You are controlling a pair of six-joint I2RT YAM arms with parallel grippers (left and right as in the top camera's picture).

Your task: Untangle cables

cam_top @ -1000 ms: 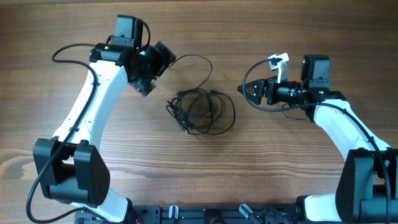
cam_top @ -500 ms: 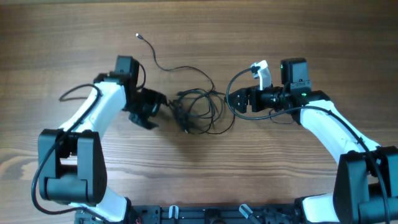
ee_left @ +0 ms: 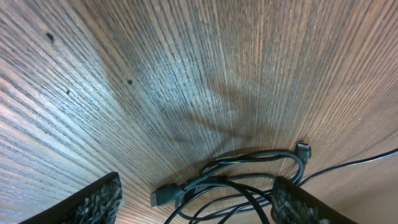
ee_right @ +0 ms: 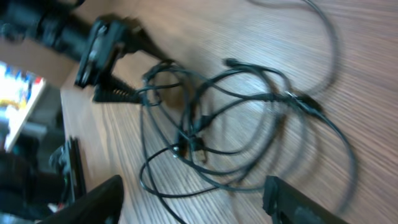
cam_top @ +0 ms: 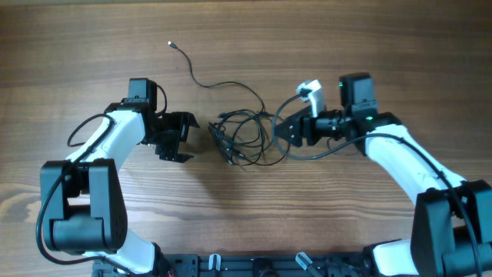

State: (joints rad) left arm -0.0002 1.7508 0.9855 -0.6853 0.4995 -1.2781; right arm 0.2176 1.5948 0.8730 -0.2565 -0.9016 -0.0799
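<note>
The left pincer [cam_top: 183, 138] and right pincer [cam_top: 283, 132], both spread, flank the tangled bundle of thin black cables [cam_top: 231, 142]. Pinch one outer loop ahead of each pincer, then pull apart slowly.

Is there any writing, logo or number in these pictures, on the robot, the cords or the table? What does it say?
No text can be read anywhere.
The cables and the wooden table show no lettering.
A colourful patch at the edge of the right wrist view is too blurred to read.
</note>
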